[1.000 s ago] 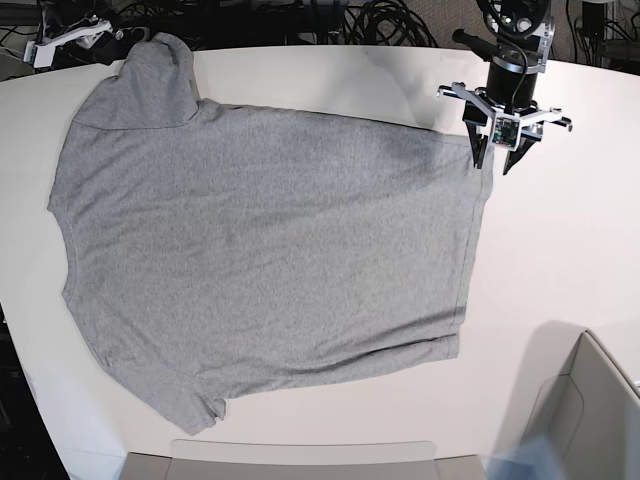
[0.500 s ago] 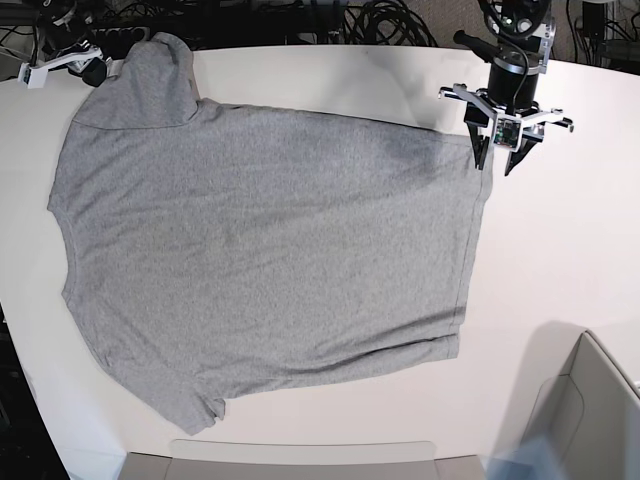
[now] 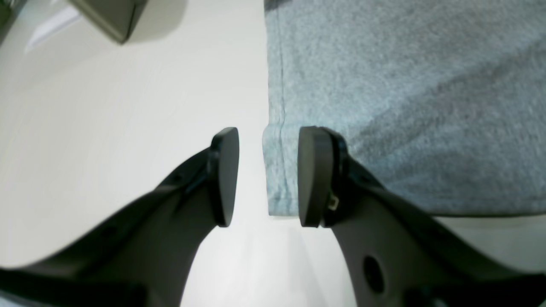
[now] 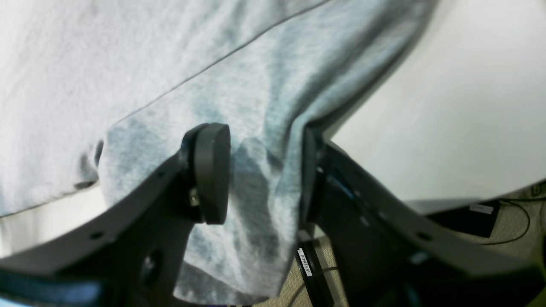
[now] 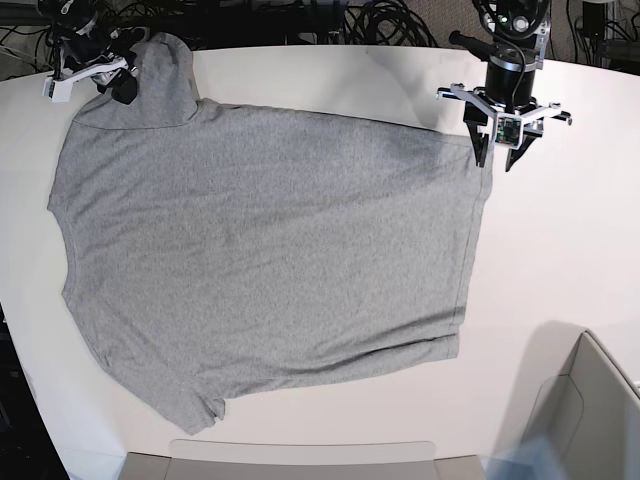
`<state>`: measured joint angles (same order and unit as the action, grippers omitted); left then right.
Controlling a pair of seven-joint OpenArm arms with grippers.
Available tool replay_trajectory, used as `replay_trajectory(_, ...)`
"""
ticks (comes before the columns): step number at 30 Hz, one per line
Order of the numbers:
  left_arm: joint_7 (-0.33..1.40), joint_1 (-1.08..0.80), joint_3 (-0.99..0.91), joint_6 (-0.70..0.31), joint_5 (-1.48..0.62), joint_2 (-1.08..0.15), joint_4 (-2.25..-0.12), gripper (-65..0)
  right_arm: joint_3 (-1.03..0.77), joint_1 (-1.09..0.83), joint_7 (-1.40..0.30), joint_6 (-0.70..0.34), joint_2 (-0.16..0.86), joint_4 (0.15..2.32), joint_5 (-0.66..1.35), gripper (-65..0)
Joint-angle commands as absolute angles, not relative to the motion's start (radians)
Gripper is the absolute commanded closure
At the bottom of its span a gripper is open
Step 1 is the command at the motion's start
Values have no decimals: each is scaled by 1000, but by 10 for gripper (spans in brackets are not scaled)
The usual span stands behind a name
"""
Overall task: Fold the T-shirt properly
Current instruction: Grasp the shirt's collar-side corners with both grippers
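Observation:
The heather-grey T-shirt [image 5: 270, 250] lies flat on the white table [image 5: 560, 250], plain side up, no lettering showing. My left gripper [image 5: 496, 162] is open at the shirt's far right hem corner. In the left wrist view the left gripper [image 3: 268, 177] hovers well above that corner of the T-shirt [image 3: 405, 85], which lies below the pads [image 3: 313, 175]. My right gripper [image 5: 124, 86] is at the far left sleeve. In the right wrist view the right gripper [image 4: 260, 175] is open with the T-shirt's [image 4: 128, 64] sleeve cloth below its fingers, drooping over the table edge.
A grey bin [image 5: 600, 400] stands at the front right and a flat tray edge [image 5: 300, 458] at the front. Cables [image 5: 380, 20] lie behind the table. A grey box corner [image 3: 111, 17] shows in the left wrist view.
My right gripper has moved rightward from beyond the table's far left edge to above the sleeve. The left gripper has stayed at the hem corner. The shirt has not moved.

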<state>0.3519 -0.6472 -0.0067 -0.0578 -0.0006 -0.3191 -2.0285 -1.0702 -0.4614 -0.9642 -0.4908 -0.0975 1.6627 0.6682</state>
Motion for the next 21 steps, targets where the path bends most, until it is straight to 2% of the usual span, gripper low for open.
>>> replay_trajectory(1,328,-653,-27,-50,-1,-312,-2043,-237,-1067,-492,-1067,-476,-105,1652,593,-247)
replay_trajectory(4,360,-650,-73,-48,-28,-240,-2043,-238,-1067,-512,-1069,-478,-97,1652,641,-247)
replay_trajectory(8,475,-555,-254,-58,-302,-157,-2041,-240,-1038,-542,-1069,-478,-82,1653,684,-247)
replay_trajectory(10,562,-518,-332,-87,-460,-159,-2040,-240,-1020,-552,-1069,-478,-76,1653,687,-247)
replay_trajectory(15,817,-430,-526,-236,-776,-157,-2017,-269,-1020,-553,-1069,-478,-70,1653,687,-247)
replay_trajectory(18,938,-369,-601,-234,-869,-159,-1948,-271,-1020,-553,-1069,-478,-53,1653,687,-247)
replay_trajectory(21,1032,-323,-644,-240,-877,-160,-1857,-272,-1020,-553,-1069,-478,-50,1653,687,-247)
